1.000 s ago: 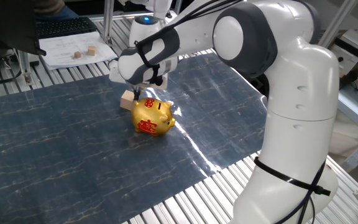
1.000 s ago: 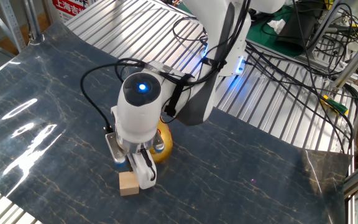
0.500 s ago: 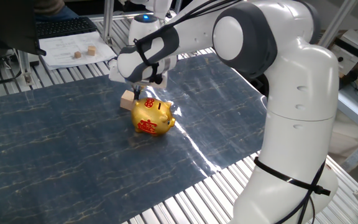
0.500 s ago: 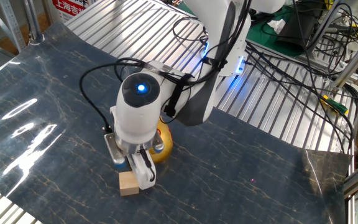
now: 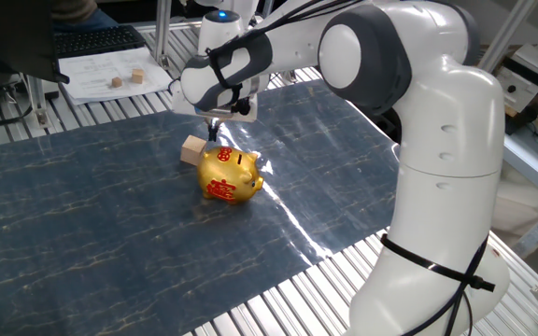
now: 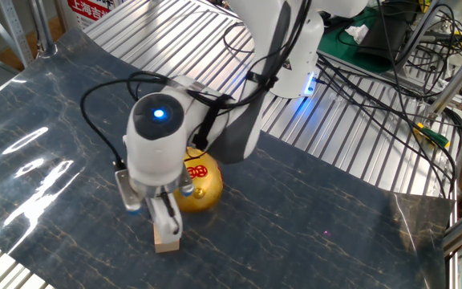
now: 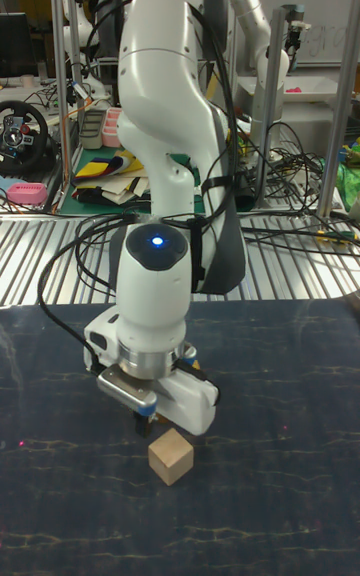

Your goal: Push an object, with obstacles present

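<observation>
Cube close to the pig

The wooden cube (image 5: 191,149) sits on the blue mat (image 5: 82,233) beside the gold piggy bank (image 5: 229,174), toward the far edge. The gripper (image 7: 142,417) hangs just above it; it's shut. Push the wrong way and the cube jams into the pig.

Bright, sharp; glare on mat (image 5: 288,219)

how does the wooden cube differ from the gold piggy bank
The wooden cube is plain, matte light tan; the gold piggy bank is shiny gold with red markings. The cube is much smaller. The cube is flat-sided with sharp edges; the bank is rounded. Both rest on the dark mat, side by side.
</observation>
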Motion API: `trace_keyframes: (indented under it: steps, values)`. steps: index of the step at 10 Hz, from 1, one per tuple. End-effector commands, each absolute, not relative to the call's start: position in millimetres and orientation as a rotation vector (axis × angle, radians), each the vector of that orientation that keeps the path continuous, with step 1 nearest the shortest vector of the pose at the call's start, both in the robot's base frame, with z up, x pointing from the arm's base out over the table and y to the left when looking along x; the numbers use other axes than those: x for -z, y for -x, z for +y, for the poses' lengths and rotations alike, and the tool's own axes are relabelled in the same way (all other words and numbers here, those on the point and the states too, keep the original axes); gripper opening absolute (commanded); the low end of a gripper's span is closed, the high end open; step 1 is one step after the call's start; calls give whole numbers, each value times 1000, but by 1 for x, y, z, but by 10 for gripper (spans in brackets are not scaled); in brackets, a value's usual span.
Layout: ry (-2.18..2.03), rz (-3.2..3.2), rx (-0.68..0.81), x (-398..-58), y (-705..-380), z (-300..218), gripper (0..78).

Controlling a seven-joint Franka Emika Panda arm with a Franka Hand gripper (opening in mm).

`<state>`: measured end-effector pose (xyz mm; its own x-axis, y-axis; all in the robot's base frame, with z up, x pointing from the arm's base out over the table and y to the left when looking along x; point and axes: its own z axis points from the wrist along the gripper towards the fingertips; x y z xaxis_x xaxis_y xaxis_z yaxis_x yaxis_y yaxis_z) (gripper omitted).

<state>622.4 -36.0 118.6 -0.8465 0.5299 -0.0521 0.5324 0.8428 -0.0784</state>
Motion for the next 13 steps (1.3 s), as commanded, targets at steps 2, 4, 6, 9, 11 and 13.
trace_keyframes:
  steps: [2,4,6,9,11,13]
  values:
    - [-1095,2902,131,-111,-637,-56,0]
    - [-1312,2815,68,-98,-639,-57,0]
    - [-1419,2771,33,-97,-639,-57,0]
    - [-1578,2697,-35,-97,-638,-52,0]
    - [-1648,2652,-50,-96,-637,-42,0]
    - [-1682,2619,-51,-94,-638,-37,0]
